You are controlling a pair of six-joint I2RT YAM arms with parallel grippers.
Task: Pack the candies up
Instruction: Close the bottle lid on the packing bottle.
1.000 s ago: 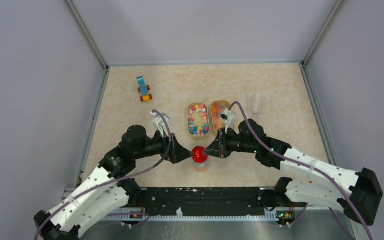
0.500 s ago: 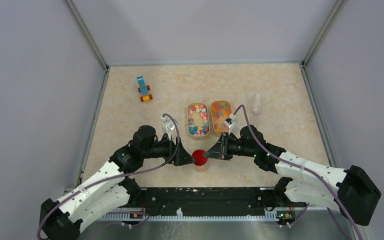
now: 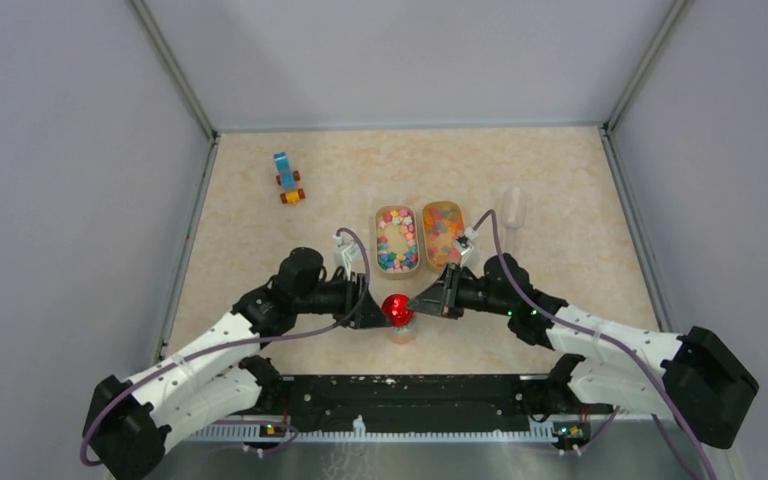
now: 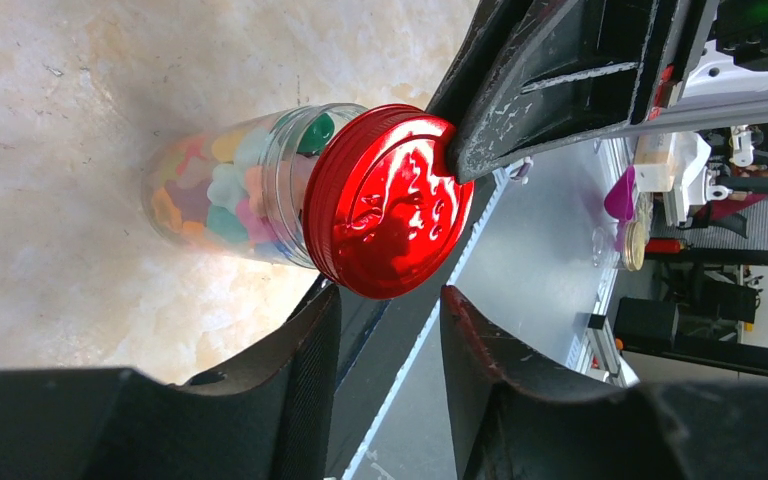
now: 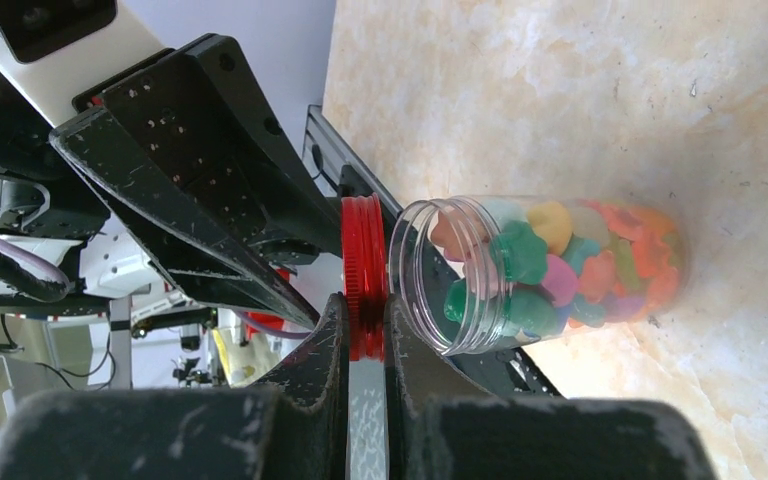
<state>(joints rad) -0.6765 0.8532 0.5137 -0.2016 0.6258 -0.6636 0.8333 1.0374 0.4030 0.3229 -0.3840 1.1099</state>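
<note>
A clear jar (image 3: 401,333) filled with candies (image 5: 560,265) stands near the table's front edge. Its mouth is uncovered. My right gripper (image 5: 365,300) is shut on the rim of the round red lid (image 4: 400,200) and holds it just off the jar's mouth, with a small gap between them. My left gripper (image 4: 390,295) comes in from the other side. Its jaws are partly apart with nothing between them, and their tips sit at the lid's edge. More candies (image 3: 397,245) fill two wooden trays behind the jar.
The two wooden trays (image 3: 378,240) stand side by side just beyond both grippers. A blue-and-orange toy vehicle (image 3: 288,178) lies at the back left. A clear scoop (image 3: 513,207) lies at the back right. Grey walls close in the table.
My left arm has moved right, up to the lid, and its jaws have narrowed. My right gripper still holds the lid and has shifted only slightly.
</note>
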